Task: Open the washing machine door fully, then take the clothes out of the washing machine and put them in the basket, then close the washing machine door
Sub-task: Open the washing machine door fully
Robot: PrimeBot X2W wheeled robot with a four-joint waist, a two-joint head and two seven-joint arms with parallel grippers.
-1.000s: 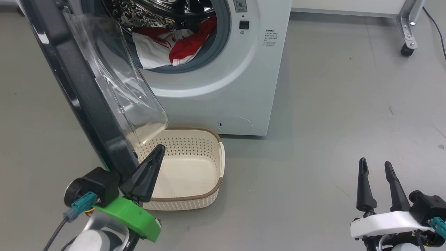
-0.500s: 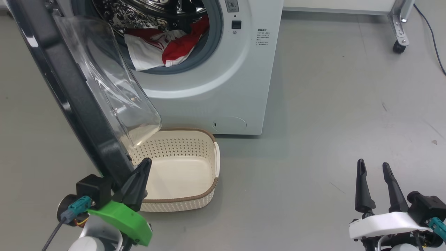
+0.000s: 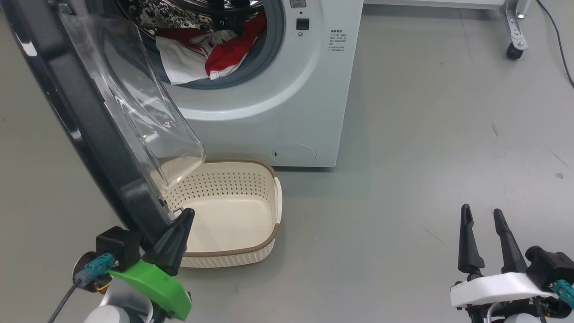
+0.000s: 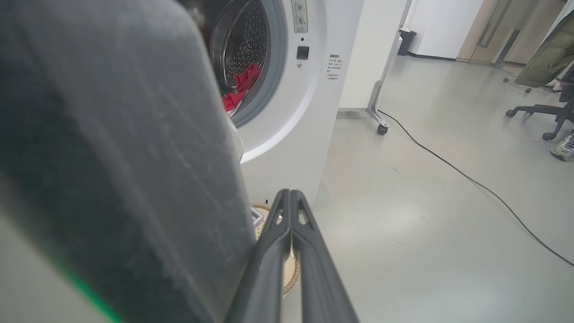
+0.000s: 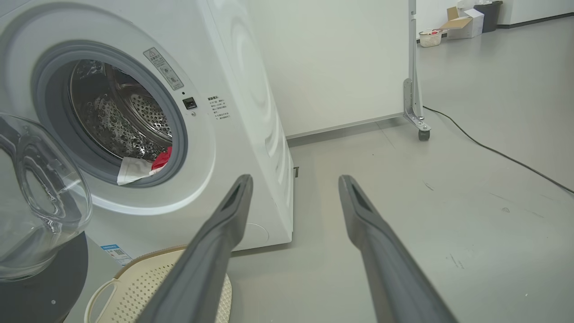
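The white washing machine (image 3: 287, 98) (image 5: 242, 89) (image 4: 287, 134) stands with its door (image 3: 89, 125) (image 4: 112, 157) swung out, black rim edge-on, its clear glass bowl (image 3: 139, 107) (image 5: 31, 202) over the basket. Red and white clothes (image 3: 204, 54) (image 5: 143, 166) (image 4: 240, 87) lie at the drum's mouth. The cream basket (image 3: 269, 197) (image 5: 134, 287) sits on the floor in front of the machine, holding nothing. My left gripper (image 3: 187, 214) (image 4: 289, 193) is shut, its tip right beside the door's lower rim, over the basket's near left corner. My right gripper (image 3: 482, 211) (image 5: 293, 179) stands open at the lower right, above bare floor.
A wheeled metal frame leg (image 3: 515, 36) (image 5: 415, 107) stands right of the machine, and a black cable (image 4: 471, 179) (image 5: 493, 152) runs across the grey floor. Office chairs (image 4: 542, 116) and a person's shoe (image 4: 564, 148) are far right. Boxes (image 5: 462, 22) stand far back.
The camera has shifted, so the whole scene sits further left and higher. The left gripper has drawn back lower along the door's rim; the right gripper keeps its place.
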